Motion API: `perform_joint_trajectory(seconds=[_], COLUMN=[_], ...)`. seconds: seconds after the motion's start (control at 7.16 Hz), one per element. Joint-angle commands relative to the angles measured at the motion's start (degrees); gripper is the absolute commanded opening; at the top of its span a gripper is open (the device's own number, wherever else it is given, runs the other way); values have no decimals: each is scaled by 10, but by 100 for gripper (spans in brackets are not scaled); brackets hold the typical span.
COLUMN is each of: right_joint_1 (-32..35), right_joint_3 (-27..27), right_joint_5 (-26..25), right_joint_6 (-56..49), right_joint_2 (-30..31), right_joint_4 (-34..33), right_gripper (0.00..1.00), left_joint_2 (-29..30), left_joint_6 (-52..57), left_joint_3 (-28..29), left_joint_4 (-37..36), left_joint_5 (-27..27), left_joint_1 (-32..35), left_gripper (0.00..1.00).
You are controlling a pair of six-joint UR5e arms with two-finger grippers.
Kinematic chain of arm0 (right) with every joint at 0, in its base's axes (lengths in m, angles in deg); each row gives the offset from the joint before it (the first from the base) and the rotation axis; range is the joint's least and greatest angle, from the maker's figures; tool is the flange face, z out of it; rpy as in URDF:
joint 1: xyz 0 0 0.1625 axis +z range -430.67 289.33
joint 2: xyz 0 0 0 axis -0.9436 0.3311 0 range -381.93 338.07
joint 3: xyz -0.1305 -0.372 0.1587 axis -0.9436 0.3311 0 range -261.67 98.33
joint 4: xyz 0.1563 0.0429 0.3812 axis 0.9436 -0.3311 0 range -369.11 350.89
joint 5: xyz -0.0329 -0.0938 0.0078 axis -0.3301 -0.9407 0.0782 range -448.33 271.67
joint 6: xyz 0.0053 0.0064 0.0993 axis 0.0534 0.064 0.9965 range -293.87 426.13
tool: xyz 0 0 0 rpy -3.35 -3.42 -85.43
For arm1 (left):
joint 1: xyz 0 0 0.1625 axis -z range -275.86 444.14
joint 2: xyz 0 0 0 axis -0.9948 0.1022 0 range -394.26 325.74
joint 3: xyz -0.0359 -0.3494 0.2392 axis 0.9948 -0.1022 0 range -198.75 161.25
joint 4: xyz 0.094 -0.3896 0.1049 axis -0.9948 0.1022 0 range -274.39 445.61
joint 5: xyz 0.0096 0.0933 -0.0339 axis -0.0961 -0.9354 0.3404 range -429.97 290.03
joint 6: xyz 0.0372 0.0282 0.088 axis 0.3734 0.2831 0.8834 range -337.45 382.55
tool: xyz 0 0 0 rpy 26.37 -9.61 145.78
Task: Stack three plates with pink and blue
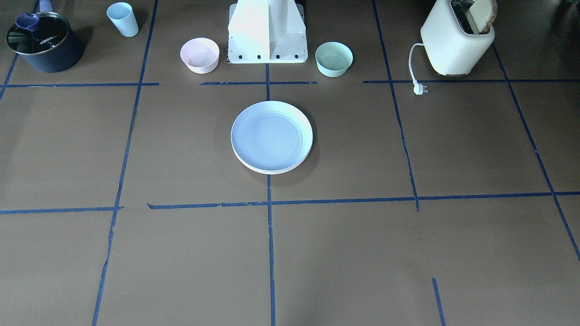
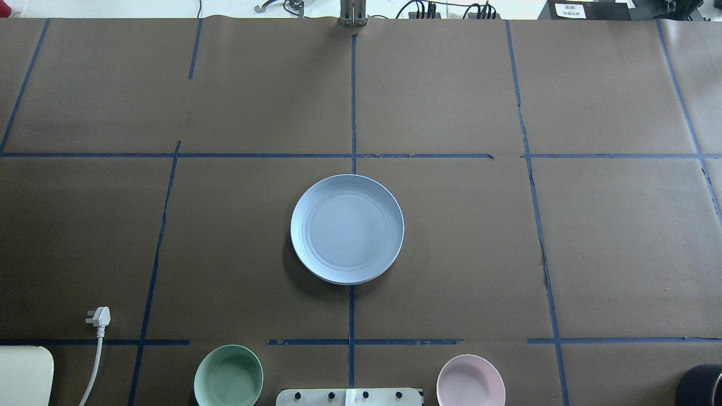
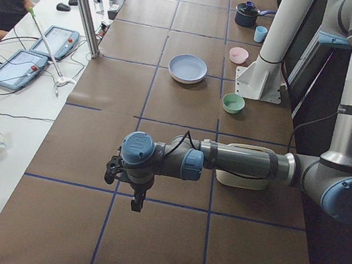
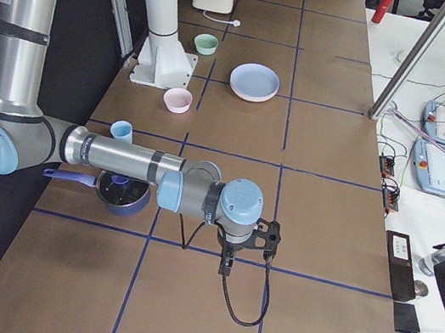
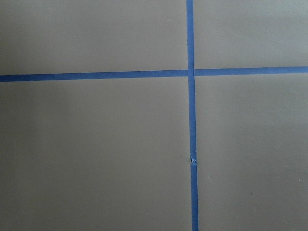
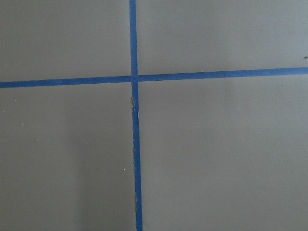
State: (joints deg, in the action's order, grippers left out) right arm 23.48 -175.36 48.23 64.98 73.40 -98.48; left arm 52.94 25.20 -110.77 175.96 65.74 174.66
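Light-blue round matte plate (image 2: 347, 228) tops the single stack at the centre of the table (image 2: 507, 254), with a cream rim (image 1: 272, 172) beneath; the layers cannot be counted. One pink bowl (image 2: 470, 380) and one mint-green bowl (image 2: 228, 376) flank the base. The left gripper (image 3: 135, 205) and right gripper (image 4: 224, 269) hang well away, and their opening cannot be told.

I see a pink bowl (image 1: 200, 55), a mint-green bowl (image 1: 334, 59), a toaster (image 1: 455, 43) with bread (image 1: 484, 13), a blue cup (image 1: 123, 19) and a dark saucepan (image 1: 45, 43).

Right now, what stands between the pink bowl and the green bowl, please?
The robot's white base pedestal separates the pink bowl and green bowl, clearest in the front-facing view.
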Motion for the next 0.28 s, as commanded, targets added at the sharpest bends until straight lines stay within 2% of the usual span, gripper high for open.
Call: perform_joint_trajectory(seconds=[0.0, 0.14], right_joint_1=[0, 0], right_joint_3=[1, 0], right_joint_5=[0, 0], right_joint_6=[0, 0], right_joint_2=[0, 0], right_joint_4=[2, 2], right_gripper=[100, 100], left_joint_2=[0, 1], left_joint_6=[1, 2], left_joint_3=[0, 0], left_joint_4=[0, 0], left_joint_5=[0, 0], left_joint_1=[0, 0], left_gripper=[100, 100])
